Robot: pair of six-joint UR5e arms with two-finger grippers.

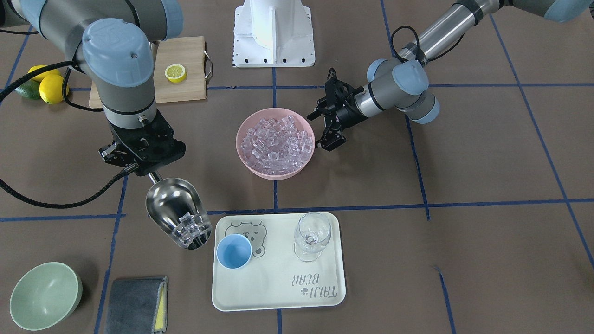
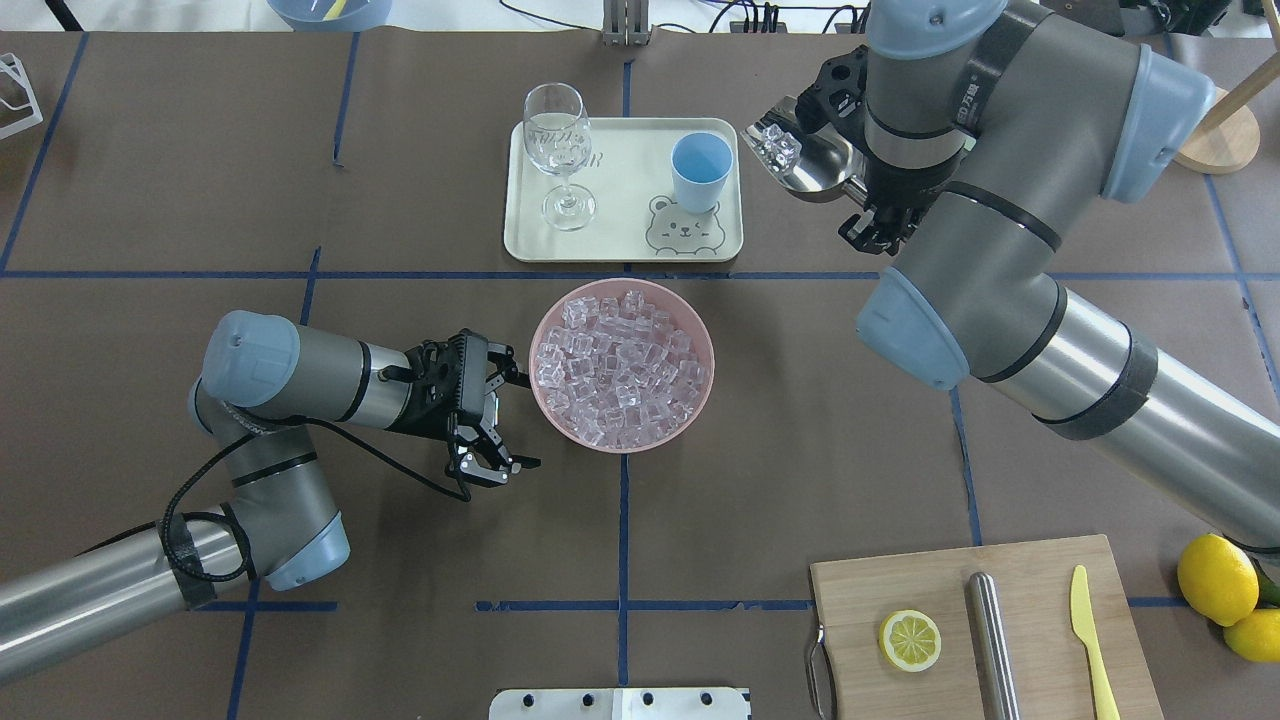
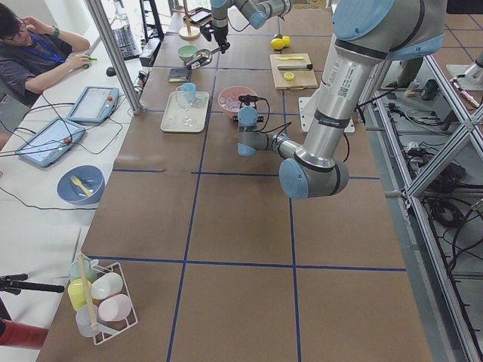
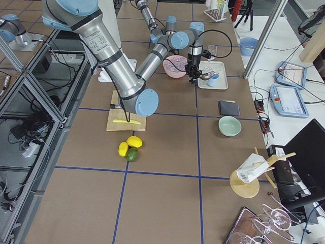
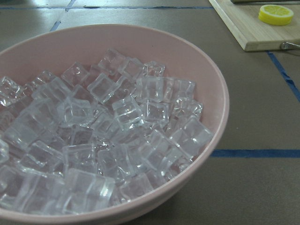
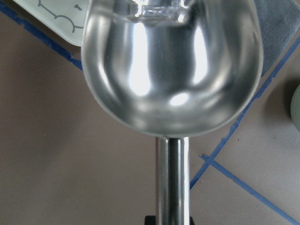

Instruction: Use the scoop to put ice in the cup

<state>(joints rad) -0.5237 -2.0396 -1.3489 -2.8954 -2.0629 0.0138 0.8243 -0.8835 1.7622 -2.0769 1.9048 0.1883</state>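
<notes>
2 silver-and-grey tubular arms (image 2: 1000, 250), light-blue joint caps (image 2: 237, 343), black end effectors (image 2: 522, 421), looping black cables (image 1: 51, 205), white base (image 1: 274, 32)

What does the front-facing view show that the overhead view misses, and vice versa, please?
Only the front-facing view shows the green bowl and the grey cloth. Only the overhead view shows the yellow knife and the steel rod on the cutting board. Both show the pink bowl of ice, the blue cup on the tray, and the scoop carrying a few cubes.

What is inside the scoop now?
A small cluster of ice cubes lies at the front lip of the scoop; the rest of its trough is bare. Any cubes beneath are hidden.
</notes>
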